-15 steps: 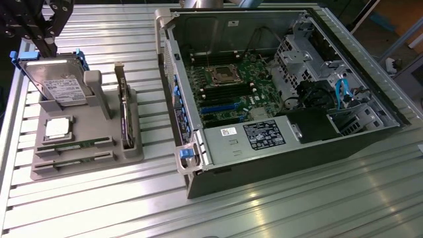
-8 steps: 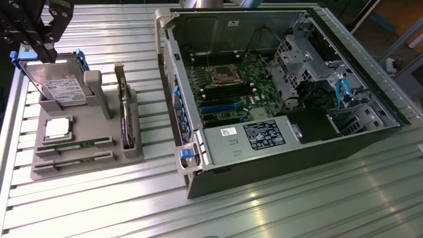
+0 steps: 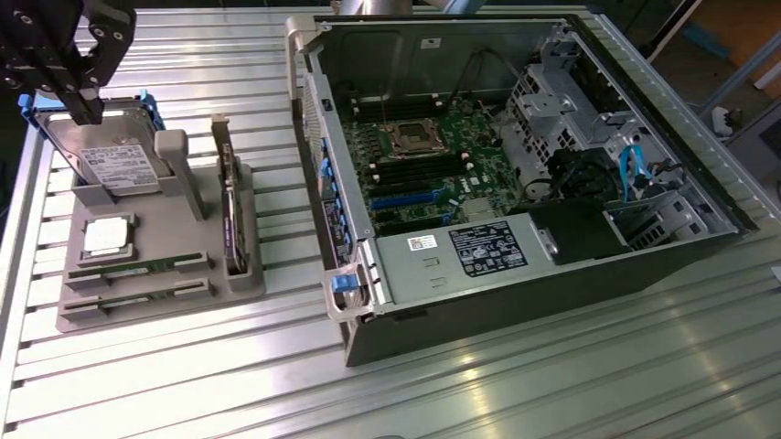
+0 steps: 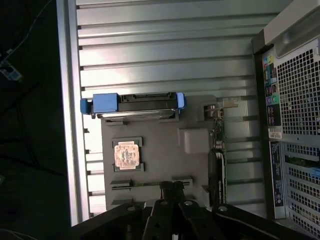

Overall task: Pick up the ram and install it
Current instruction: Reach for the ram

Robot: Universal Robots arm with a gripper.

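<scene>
Nothing done yet: the ram (image 3: 128, 268) sits in its slot at the near end of the grey tray (image 3: 153, 315) on the table, left of the computer case (image 3: 488, 315). The hand (image 3: 83, 115) is closed and empty (up by the hard drive (image 3: 116, 160), apart from the ram).

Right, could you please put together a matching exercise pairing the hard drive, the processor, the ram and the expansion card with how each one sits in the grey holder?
Things:
1. hard drive
2. processor
3. ram
4. expansion card

States:
A. lying flat, face up
B. set in a narrow slot at the grey holder end farthest from the hard drive
C. upright in a blue-tabbed frame
D. upright along the side nearest the computer case

Pairs: 1-C; 2-A; 3-B; 4-D
</scene>
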